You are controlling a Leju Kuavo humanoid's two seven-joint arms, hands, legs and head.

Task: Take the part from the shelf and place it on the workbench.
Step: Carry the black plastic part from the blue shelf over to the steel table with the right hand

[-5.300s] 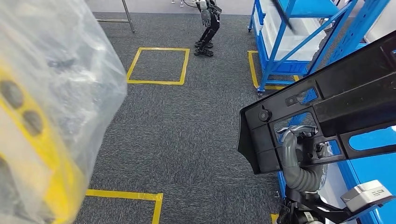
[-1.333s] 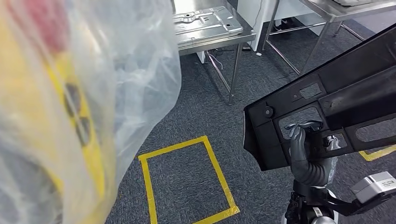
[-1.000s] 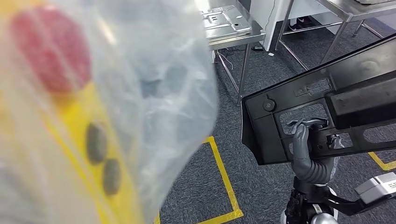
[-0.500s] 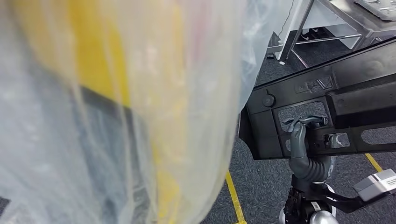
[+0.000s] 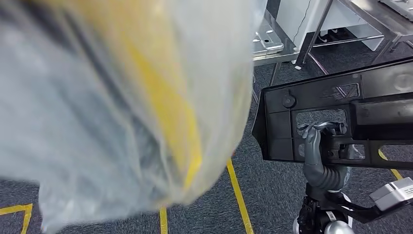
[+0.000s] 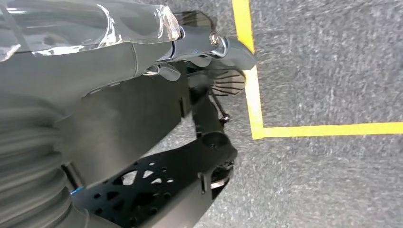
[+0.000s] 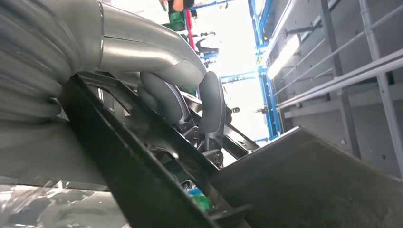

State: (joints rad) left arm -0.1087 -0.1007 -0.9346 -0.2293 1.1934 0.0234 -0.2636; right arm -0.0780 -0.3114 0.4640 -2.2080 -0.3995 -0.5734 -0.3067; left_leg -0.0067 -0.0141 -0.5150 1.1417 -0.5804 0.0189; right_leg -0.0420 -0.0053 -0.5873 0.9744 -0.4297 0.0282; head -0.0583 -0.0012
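The part point(image 5: 311, 97) is a long black plastic panel with cut-out windows. It is held up at the right of the head view and runs off the right edge. My right hand point(image 5: 316, 141) grips it from below, with fingers hooked through one window. The right wrist view shows those fingers point(image 7: 211, 109) curled over the panel's rim point(image 7: 304, 180). My left hand point(image 6: 142, 80) hangs over the carpet, thumb point(image 6: 218, 45) stretched out, with nothing in it. A steel workbench point(image 5: 267, 44) with a pressed metal plate on it stands ahead.
A blurred yellow object wrapped in clear plastic point(image 5: 122, 97) hangs close to the camera, covering the left and middle of the head view. A second steel table point(image 5: 375, 19) stands at the far right. Yellow tape lines point(image 5: 238, 195) mark the grey carpet.
The camera has turned: the blue shelf is gone and steel tables have come into sight. The panel now sits more level in my right hand. The wrapped object has swung across the picture.
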